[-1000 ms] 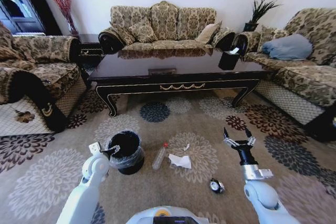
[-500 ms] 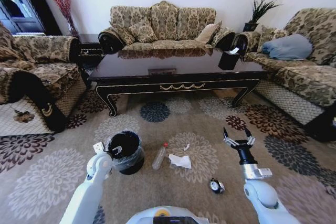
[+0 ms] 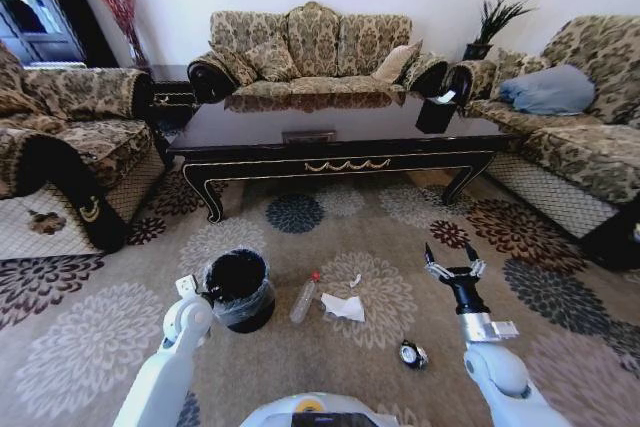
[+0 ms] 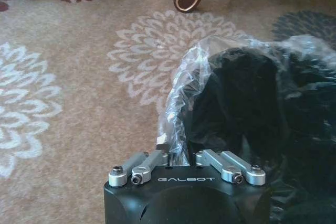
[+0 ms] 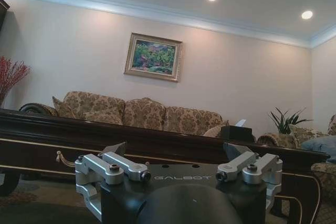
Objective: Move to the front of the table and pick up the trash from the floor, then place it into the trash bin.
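The trash bin point(image 3: 239, 288) stands on the floor point(image 3: 100, 342) in front of the bench point(image 3: 330, 137), low and to the robot's left. It is a round black bucket lined with a clear crinkly plastic bag point(image 4: 181, 103) whose edge folds out over the rim. Its inside looks dark in the head view, and what it holds cannot be made out.

The left claw point(image 3: 205, 296) sits right at the near-left rim of the bin. In the left wrist view its fingers run forward into the crinkled liner, and it is closing on it.

The trash lies on the carpet just to the right of the bin. A clear plastic bottle point(image 3: 303, 299) with a red cap lies on its side, cap pointing toward the bench. Beside it is a crumpled white paper point(image 3: 344, 307), and a small white scrap point(image 3: 355, 280) lies a little farther toward the bench. A small dark round item point(image 3: 411, 354) rests nearer the robot, to the right of the paper.

The right claw point(image 3: 452, 263) is held up above the floor on the robot's right, well apart from the litter, its fingers spread wide and grasping nothing.

On the right end of the bench stands a dark box point(image 3: 437, 112) with white tissue sticking out of its top.
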{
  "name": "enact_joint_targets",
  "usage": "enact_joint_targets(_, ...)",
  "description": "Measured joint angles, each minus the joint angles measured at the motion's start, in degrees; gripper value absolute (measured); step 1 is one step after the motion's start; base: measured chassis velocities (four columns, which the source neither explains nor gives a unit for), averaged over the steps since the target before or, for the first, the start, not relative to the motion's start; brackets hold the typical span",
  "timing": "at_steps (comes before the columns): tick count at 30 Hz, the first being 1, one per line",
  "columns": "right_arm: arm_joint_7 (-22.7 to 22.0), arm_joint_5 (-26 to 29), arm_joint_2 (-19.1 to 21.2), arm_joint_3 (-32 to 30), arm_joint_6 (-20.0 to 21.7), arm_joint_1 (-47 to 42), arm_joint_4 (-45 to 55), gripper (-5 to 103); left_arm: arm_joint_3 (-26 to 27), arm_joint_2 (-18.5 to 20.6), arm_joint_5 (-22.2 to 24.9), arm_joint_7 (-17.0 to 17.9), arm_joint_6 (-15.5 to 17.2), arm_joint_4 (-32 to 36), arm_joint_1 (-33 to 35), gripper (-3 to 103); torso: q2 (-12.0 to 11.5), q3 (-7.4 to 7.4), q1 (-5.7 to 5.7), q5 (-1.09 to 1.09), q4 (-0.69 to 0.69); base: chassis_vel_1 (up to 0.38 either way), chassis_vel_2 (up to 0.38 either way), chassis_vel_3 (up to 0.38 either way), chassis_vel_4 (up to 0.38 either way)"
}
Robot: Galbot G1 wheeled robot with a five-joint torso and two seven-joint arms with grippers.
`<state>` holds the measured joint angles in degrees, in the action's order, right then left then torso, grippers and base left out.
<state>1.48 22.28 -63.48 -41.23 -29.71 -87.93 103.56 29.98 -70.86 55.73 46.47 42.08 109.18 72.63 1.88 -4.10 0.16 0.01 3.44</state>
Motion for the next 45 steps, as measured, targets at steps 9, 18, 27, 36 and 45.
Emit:
enact_joint_targets(9,-1.28,-0.04,1.02,1.69,0.11,-0.38,-0.29,100,1.45,0.85,-0.21,0.05,0.07,1.87,1.53,2,0.0,-0.01,0.0,-0.02,-0.01,0.0,0.0,0.0,0.0)
enact_joint_targets(18,-0.84,3.86,6.71,6.2,4.08,-2.31,0.33,100,4.99,3.23,1.24,0.22,0.07,7.99,3.35,2,0.0,0.0,0.0,-0.02,-0.01,0.0,0.0,0.0,0.0)
enact_joint_targets(27,3.34,8.67,12.29,11.03,13.17,-3.54,-3.17,100,6.48,3.19,1.39,0.26,0.08,13.82,5.8,2,0.0,0.0,0.0,0.0,0.01,0.0,0.0,0.0,0.0)
enact_joint_targets(36,9.62,8.55,18.74,15.44,15.07,-5.01,-9.5,100,6.58,2.17,0.94,0.14,0.08,14.49,5.65,2,0.0,0.0,0.0,-0.01,0.0,0.0,0.0,0.0,0.0)
enact_joint_targets(45,2.68,6.62,19.6,16.82,16.68,-7.27,-11.26,100,6.19,1.96,0.88,-0.08,0.07,14.35,4.4,2,0.0,0.0,0.0,0.0,0.01,0.0,0.0,0.0,0.0)
